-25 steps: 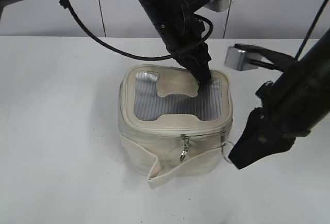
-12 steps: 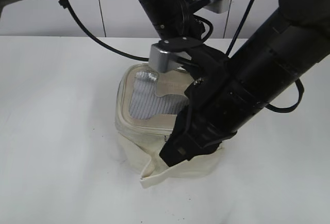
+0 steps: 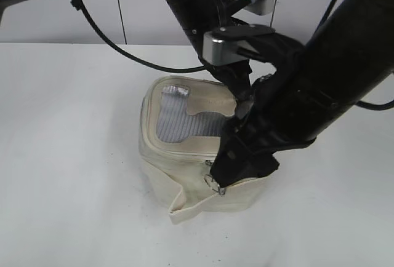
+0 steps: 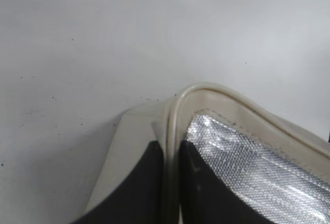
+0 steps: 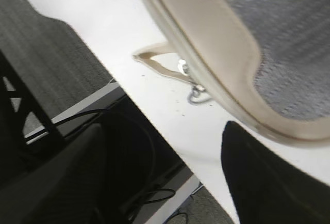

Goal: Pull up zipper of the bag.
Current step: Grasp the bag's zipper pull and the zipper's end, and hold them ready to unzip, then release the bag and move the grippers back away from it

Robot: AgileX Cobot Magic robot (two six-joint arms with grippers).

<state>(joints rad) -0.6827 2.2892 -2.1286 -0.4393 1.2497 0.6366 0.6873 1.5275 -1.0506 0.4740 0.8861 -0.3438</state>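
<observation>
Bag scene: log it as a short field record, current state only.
surface: white table
bag: cream, boxy, upright, grey mesh top
band: loose, sagging at the front lower edge
zipper: slider with ring pull on the front face, beside the right gripper's tip
left gripper: fingers straddle the bag's top rim at a back corner
right gripper: low at the bag's front right; grip on the zipper not visible

Looks like a robotics lab bench: plain white surface (image 3: 68,156), pale panelled wall (image 3: 74,21) behind it, two black arms with loose cabling (image 3: 117,48), grey carpet (image 5: 46,48) and cables on the floor below the edge.
</observation>
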